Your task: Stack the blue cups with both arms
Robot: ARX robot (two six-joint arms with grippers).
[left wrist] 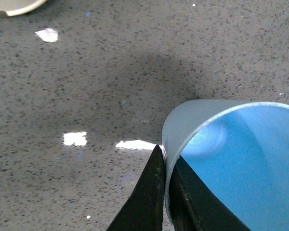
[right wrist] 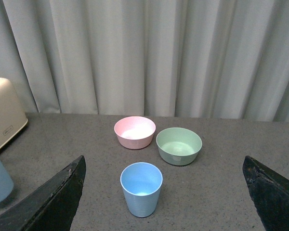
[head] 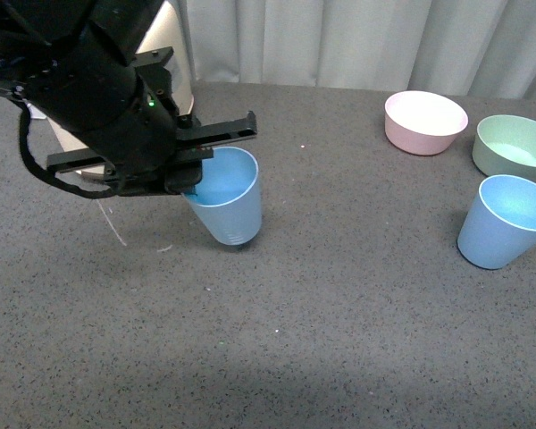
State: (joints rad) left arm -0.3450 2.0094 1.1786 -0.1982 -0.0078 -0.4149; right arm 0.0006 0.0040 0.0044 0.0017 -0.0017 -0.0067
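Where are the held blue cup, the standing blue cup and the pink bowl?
Held blue cup [head: 235, 219]: front view, on its outer wall below the rim.
Standing blue cup [head: 493, 243]: front view, on its outer wall.
Pink bowl [head: 424, 141]: front view, on its near outer wall.

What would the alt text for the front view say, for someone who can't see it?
A black robot arm's fingers pinch the rim of a tilted blue cup. Further right on the grey table stand a second blue cup, a pink bowl and a green bowl.
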